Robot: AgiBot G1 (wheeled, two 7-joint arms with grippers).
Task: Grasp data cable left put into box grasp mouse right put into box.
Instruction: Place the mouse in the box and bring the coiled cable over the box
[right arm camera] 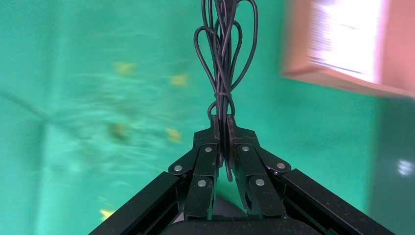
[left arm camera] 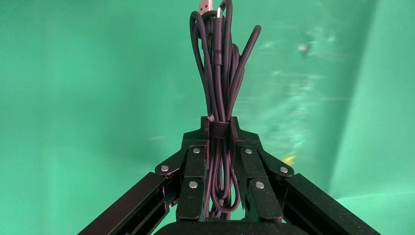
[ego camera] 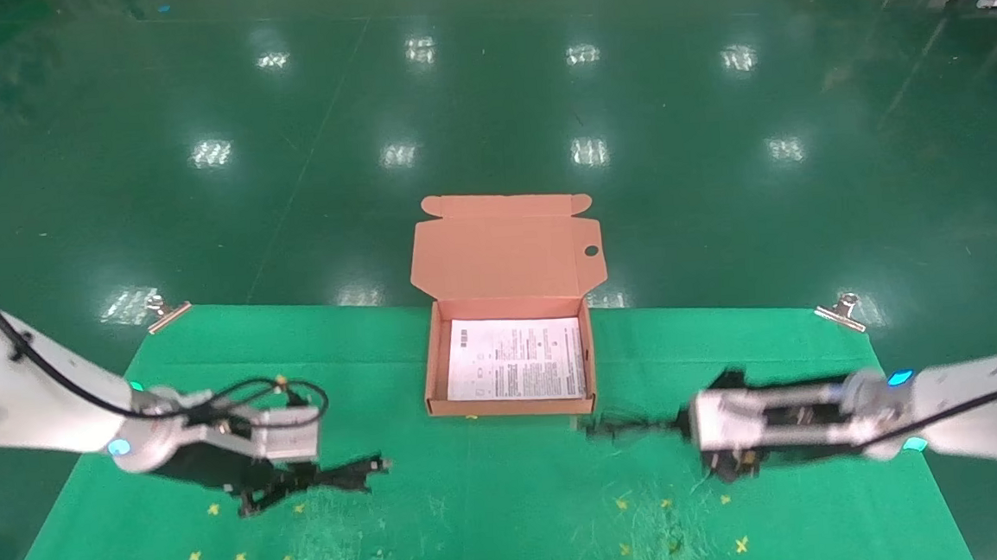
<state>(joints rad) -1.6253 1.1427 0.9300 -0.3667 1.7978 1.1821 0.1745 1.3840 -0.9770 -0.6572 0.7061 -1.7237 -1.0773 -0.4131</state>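
The data cable, a black bundle tied at the middle, is gripped at its tie by my left gripper, low over the green cloth at the left. In the left wrist view the jaws are shut on the bundle, whose metal plug points away. My right gripper is shut on a thin looped black cord, the mouse's cord, to the right of the box. The mouse body is hidden. The open orange-brown box holds a white printed sheet; its lid stands up behind.
The green cloth covers the table, held by metal clips at the far corners. Small yellow marks dot the cloth. The box corner shows in the right wrist view. Shiny green floor lies beyond.
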